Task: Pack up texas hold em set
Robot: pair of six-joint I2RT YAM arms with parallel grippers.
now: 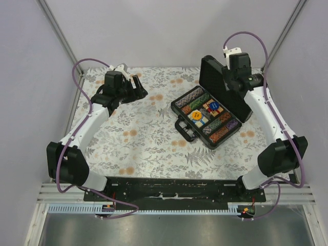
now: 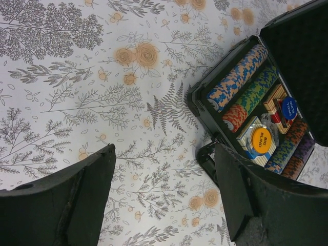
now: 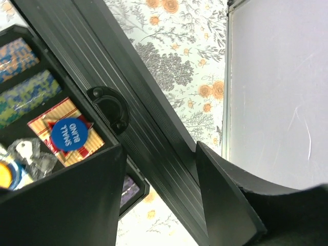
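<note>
The black hard case [image 1: 197, 137] lies open at the right middle of the table, handle [image 1: 183, 129] toward the front left. Inside are multicoloured chip rows [image 1: 190, 97], a yellow disc [image 1: 197, 116] on a blue deck and a blue disc [image 3: 69, 134] on a red deck. The lid [image 1: 219, 84] stands nearly upright. My right gripper [image 1: 233, 77] is at the lid's top edge; in the right wrist view its jaws [image 3: 159, 151] are open around the lid's ribbed rim [image 3: 154, 128]. My left gripper [image 1: 137, 84] is open and empty over the far left cloth, well left of the case [image 2: 205, 110].
A floral cloth [image 1: 143, 133] covers the table. Grey walls close off the back and both sides. The cloth's right edge and a wall [image 3: 277, 92] lie just beyond the lid.
</note>
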